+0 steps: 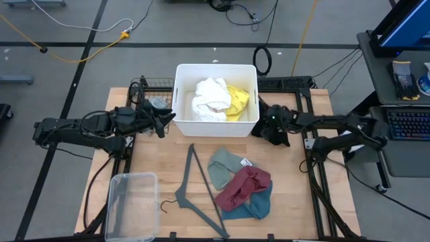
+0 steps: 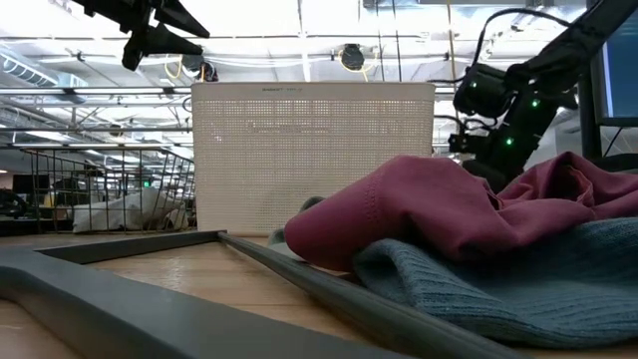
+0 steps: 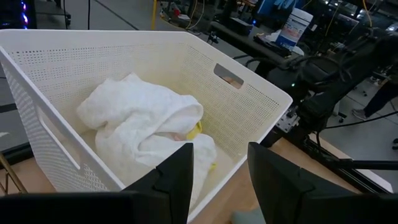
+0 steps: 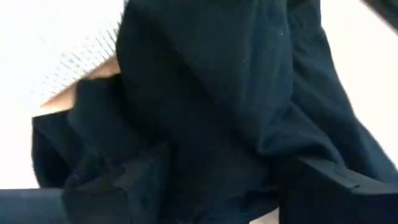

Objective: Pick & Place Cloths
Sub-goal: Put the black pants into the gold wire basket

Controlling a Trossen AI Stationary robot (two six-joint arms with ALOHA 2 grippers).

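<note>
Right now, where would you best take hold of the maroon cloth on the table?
Grip the maroon cloth at its raised, bunched fold, coming straight down from above. It lies heaped on the teal cloth, so a pinch on the crest probably lifts it alone.

Left arm reaches in from 9 o'clock, wrist level; left gripper point(image 1: 168, 119) raised, fingers point(image 3: 177, 174) parted, nothing between them. Right arm enters from 3 o'clock, right gripper point(image 1: 263, 126) low, closing on black cloth point(image 4: 211, 106).

Two cloths point(image 1: 216, 99) lie in the basket point(image 1: 180, 94) at the bench's point(image 1: 289, 208) rear edge; hanger point(image 1: 198, 191) left of three piled cloths point(image 1: 242, 185); a tub point(image 1: 131, 205) at the front-left corner.
</note>
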